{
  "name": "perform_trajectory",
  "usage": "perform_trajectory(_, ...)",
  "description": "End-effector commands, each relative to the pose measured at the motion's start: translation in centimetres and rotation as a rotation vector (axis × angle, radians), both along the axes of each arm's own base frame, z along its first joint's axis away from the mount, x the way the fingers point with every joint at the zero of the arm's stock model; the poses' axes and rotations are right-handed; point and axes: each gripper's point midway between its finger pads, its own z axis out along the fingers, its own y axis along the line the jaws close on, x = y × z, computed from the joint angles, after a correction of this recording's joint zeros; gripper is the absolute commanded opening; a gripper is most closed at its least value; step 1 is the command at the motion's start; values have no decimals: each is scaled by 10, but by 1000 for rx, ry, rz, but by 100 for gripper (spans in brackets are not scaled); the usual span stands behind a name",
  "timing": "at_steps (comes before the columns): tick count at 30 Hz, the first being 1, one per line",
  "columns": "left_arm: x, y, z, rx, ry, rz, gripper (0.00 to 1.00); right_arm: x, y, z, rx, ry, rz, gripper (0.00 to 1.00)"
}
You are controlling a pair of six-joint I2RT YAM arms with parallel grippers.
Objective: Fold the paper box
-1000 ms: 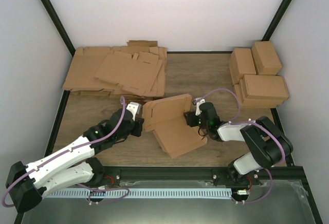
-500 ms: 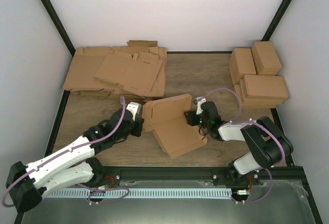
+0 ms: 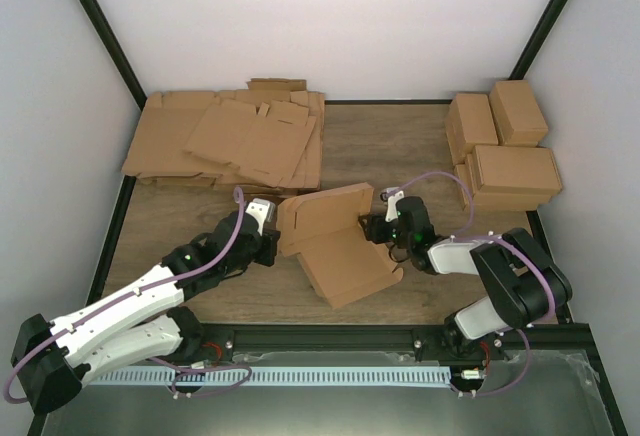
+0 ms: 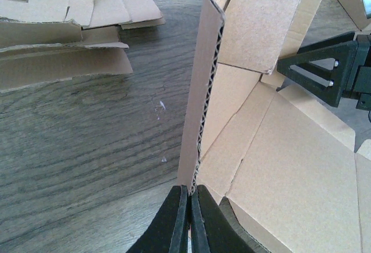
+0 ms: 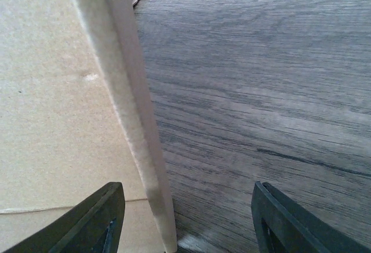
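Note:
The paper box (image 3: 335,246) lies half folded at the table's middle, one brown panel flat and another (image 3: 325,211) raised behind it. My left gripper (image 3: 277,243) is at the box's left side, shut on the corrugated edge of an upright wall (image 4: 200,90). In the left wrist view its fingertips (image 4: 190,192) pinch that edge, and the box's inside (image 4: 290,166) spreads to the right. My right gripper (image 3: 368,226) is at the box's right side and stands open. An upright cardboard edge (image 5: 124,90) rises between its fingers (image 5: 185,206), nearer the left one, with neither finger pressing on it.
A heap of flat notched cardboard sheets (image 3: 230,141) fills the back left, with its near edge (image 4: 58,32) in the left wrist view. Several folded boxes (image 3: 505,151) are stacked at the back right. Black frame posts and white walls bound the table.
The right gripper's jaws have opened a little wider and the arm has shifted slightly right. The left arm and the box have held still.

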Motion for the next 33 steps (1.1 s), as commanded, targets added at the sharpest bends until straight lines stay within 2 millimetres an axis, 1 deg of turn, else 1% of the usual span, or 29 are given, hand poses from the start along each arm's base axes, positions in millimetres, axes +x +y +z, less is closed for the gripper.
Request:
perform_trajectory(1,2,-4,13,-19,-31,-15,4,3,2,9,40,-27,7,62)
perform_trajectory(6,2,-5,12,-18,-30,-19,4,3,5,3,42,-10,26,58)
perform_trajectory(14,1,-6,12,-19,-31,-25,4,4,11,-8,49,16,47,48)
perform_trajectory(18,2,-6,12,-17,-31,-25,4,4,14,-9,55,19,62,40)
perform_trajectory(21,2,-6,12,-17,-33,-25,4,4,14,-9,53,15,62,30)
perform_trajectory(23,2,-6,12,-17,-32,-24,4,4,12,-7,52,6,56,25)
perform_trajectory(29,2,-7,11,-16,-29,-26,4,4,11,-4,47,-2,49,24)
perform_trajectory(33,2,-6,12,-17,-31,-27,4,4,11,-4,50,1,46,26)
